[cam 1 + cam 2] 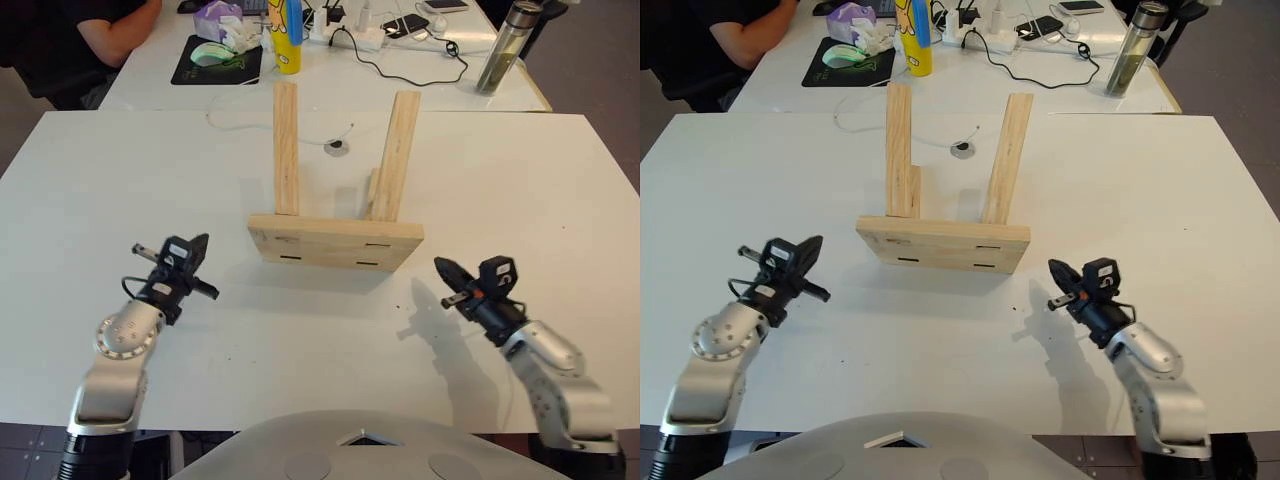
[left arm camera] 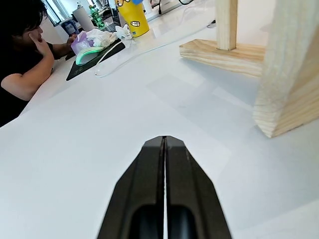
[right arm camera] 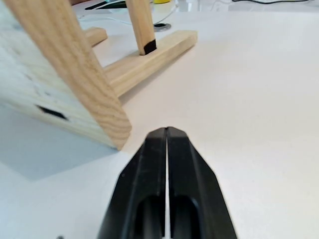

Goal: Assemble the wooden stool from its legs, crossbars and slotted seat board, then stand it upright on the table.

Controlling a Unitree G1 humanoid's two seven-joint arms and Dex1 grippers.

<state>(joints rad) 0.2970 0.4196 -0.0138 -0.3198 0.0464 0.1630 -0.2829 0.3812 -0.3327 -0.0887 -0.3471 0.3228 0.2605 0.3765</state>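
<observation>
Left gripper (image 2: 163, 139): jaws clenched on nothing, low over the white table (image 1: 90, 180), aimed at the left end of the pale wooden stool (image 1: 335, 243). The stool lies on its side between my arms; the slotted seat board stands on edge facing me, long axis left to right, and two long legs (image 1: 286, 145) run away from me. Right gripper (image 3: 167, 130): jaws clenched, empty, just beside the board's right corner, the nearer arm by my judgement; crossbars behind the board are mostly hidden.

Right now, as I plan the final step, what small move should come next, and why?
Probably move both arms' jaws, shut and empty, in against the seat board's ends: the pale wooden stool lies on its side on the white table, seat board on edge, not upright.
</observation>
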